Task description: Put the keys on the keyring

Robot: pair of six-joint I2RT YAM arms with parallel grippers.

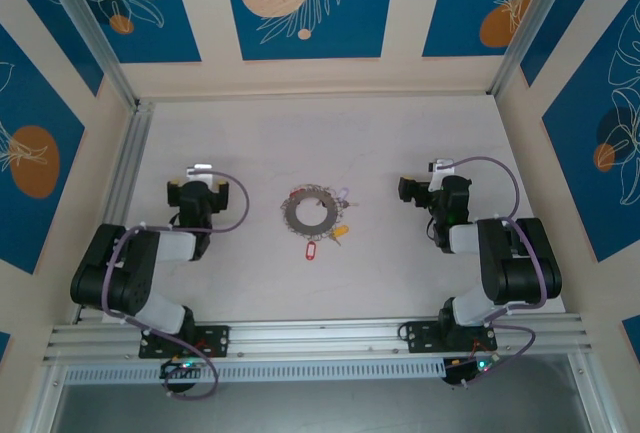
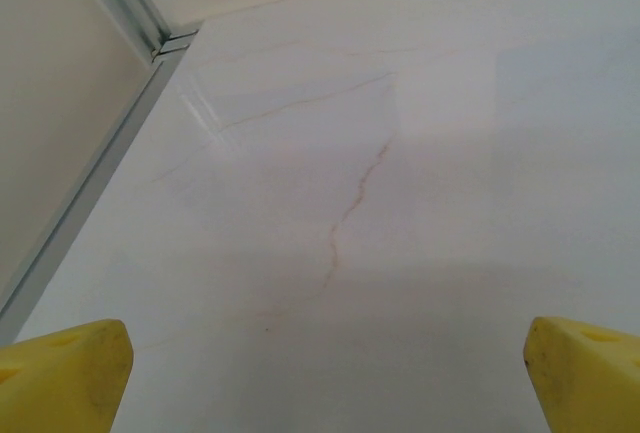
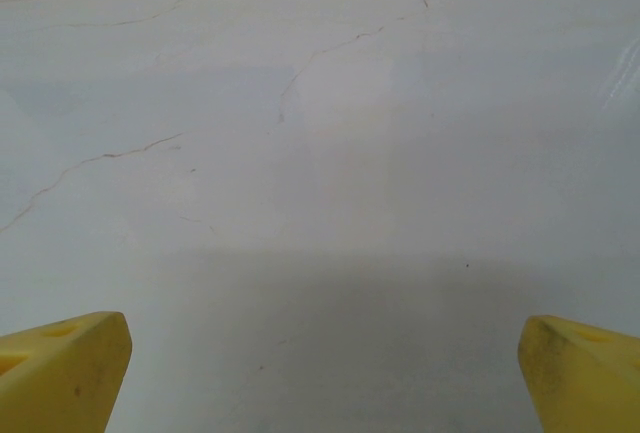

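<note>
**Operator:** State of the left gripper (image 1: 198,175)?

**Inspector:** It hangs over the table (image 1: 250,133), left of centre and near the side rail (image 1: 125,178). In the left wrist view its yellow fingers (image 2: 60,378) sit at the two bottom corners, far apart. The jaws are wide with nothing between them. Below them is pale tabletop with thin brown veins, and the rail runs along the upper left.

**Operator:** Position of the keyring (image 1: 293,213)?

**Inspector:** It lies flat at the centre of the table, between the two arms and well apart from both grippers. It is a grey ring with a wide hole. Small keys (image 1: 320,192) fringe its rim.

**Operator:** Any tags?

**Inspector:** A red tag (image 1: 309,251) lies just on the near side of the ring. A yellow tag (image 1: 340,232) lies at the ring's near right edge. Both are too small in the top view to tell whether they are attached to the ring.

**Operator:** State of the right gripper (image 1: 437,181)?

**Inspector:** It hangs over the table to the right of the keyring, about level with it. In the right wrist view its yellow fingers (image 3: 60,373) sit at the bottom corners. The jaws are wide and hold nothing. Veined tabletop lies below.
</note>
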